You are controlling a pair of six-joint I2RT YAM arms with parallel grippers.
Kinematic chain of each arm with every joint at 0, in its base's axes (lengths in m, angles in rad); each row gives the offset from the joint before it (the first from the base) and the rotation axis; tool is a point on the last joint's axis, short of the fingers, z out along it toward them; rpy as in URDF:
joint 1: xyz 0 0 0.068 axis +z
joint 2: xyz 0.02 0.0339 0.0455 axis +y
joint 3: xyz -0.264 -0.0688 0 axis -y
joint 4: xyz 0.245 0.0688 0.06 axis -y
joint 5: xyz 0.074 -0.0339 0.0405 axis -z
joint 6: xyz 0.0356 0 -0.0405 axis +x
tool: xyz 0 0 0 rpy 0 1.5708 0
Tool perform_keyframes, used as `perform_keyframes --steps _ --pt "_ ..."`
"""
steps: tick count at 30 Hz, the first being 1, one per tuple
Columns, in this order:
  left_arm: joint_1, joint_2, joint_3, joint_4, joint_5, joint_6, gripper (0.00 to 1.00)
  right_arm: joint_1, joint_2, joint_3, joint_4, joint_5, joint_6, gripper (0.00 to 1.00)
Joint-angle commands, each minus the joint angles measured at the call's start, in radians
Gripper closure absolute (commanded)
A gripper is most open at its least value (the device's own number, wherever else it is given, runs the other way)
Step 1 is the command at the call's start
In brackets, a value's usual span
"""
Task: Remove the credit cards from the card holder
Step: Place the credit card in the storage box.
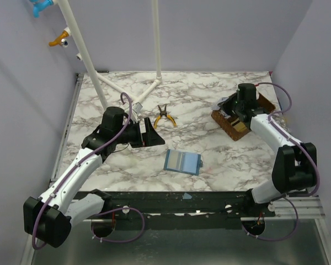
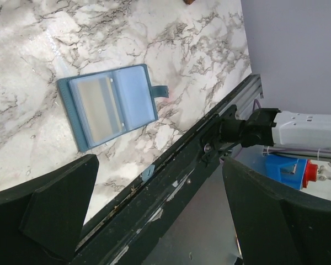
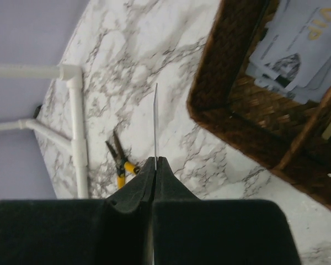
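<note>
Smooth marble-patterned table [image 1: 226,160], woven wicker tray [image 3: 207,91], matt fingers [image 2: 49,212].

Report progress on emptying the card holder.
Done: several cards lie in the brown tray. In hand: the right gripper is shut on a thin card, by the tray. Left: the card holder lies open on the table with what looks like a last card inside; the left gripper is open, empty.

The counter [image 1: 127,165] was white marble-look with grey veins, evenly lit. Pale lilac walls [image 1: 209,33] closed in behind the counter and on both its sides. A white pipe frame [image 1: 86,61] rose from the counter's far left part, with a blue tap [image 1: 39,6] and an orange tap [image 1: 59,40] near its top. A black rail [image 1: 171,200] ran along the counter's near edge. Below that lay what seemed a grey metal floor [image 1: 198,248].
</note>
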Motion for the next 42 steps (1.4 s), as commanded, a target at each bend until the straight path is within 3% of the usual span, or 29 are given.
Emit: perform_keyframes --steps 1,22,23,27,31,35,42 --pt "-0.001 -0.011 0.044 -0.028 -0.004 0.031 0.01 -0.048 0.07 0.055 -0.073 0.104 -0.019 0.99" --pt "-0.003 0.008 0.075 -0.041 0.009 0.03 0.02 -0.14 0.261 0.155 -0.071 0.138 -0.055 0.99" --pt "-0.004 0.008 0.077 -0.041 0.009 0.031 0.01 -0.14 0.263 0.157 -0.073 0.138 -0.058 0.95" --pt "-0.003 0.008 0.075 -0.042 0.009 0.032 0.01 -0.141 0.249 0.16 -0.073 0.126 -0.073 0.49" --pt "-0.004 0.009 0.067 -0.033 0.012 0.027 0.02 -0.14 0.227 0.169 -0.089 0.114 -0.091 0.21" --pt "-0.006 0.012 0.064 -0.024 0.012 0.022 0.01 -0.141 0.198 0.176 -0.101 0.099 -0.114 0.12" --pt "-0.007 0.02 0.064 -0.019 0.013 0.022 0.01 -0.14 0.144 0.192 -0.141 0.059 -0.142 0.07"
